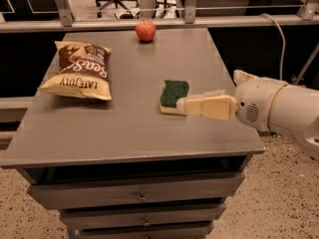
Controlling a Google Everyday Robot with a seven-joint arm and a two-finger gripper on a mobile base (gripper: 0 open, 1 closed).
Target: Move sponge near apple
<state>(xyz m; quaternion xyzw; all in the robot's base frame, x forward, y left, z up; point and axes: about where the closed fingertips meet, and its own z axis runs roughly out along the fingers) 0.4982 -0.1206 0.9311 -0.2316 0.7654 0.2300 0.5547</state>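
The sponge (174, 95), dark green on a pale yellow base, lies flat right of the table's middle. The red apple (145, 31) stands at the table's far edge, well apart from the sponge. My gripper (185, 101) reaches in from the right, low over the table. Its cream fingers (209, 107) stand wide apart, with the tips overlapping the sponge's right edge in view, and they hold nothing. The white arm (279, 111) extends off to the right.
A brown chip bag (79, 69) lies on the left part of the grey table (124, 128). Drawers sit under the tabletop. A railing and a cable run behind the far edge, and an office chair stands beyond.
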